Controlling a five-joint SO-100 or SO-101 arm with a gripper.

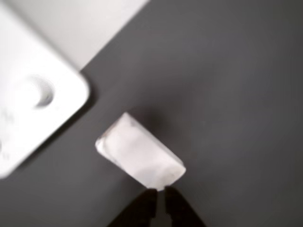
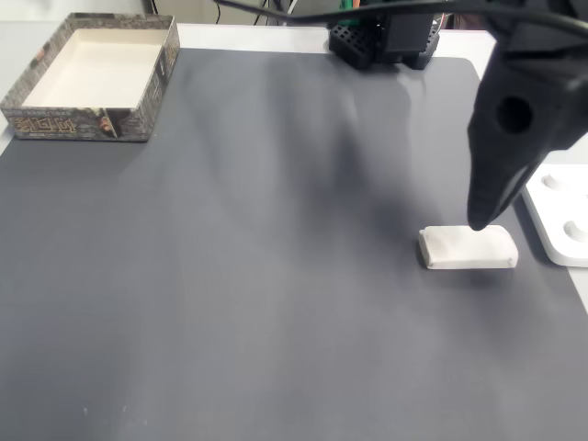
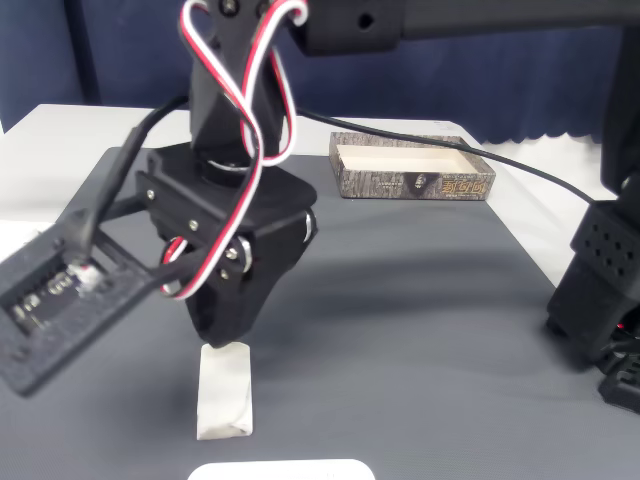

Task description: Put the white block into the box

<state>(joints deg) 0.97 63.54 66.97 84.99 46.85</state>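
The white block [image 2: 469, 247] lies flat on the dark grey mat at the right of a fixed view. My gripper [image 2: 480, 220] hangs straight over it, with the tips at the block's top edge. In the other view the two dark fingers come in from the bottom, and the gripper [image 1: 160, 190] is shut just at the near end of the block [image 1: 139, 153], with only a sliver of gap. A fixed view from the front also shows the gripper [image 3: 222, 338] just above the block [image 3: 225, 395]. The box [image 2: 78, 124] stands far off at the mat's back left corner, its beige inside bare.
A flat white device [image 2: 560, 216] with round knobs lies just right of the block, close to my gripper. The arm's black base [image 2: 381, 37] sits at the back edge of the mat. A wide stretch of grey mat [image 2: 276, 276] lies between block and box.
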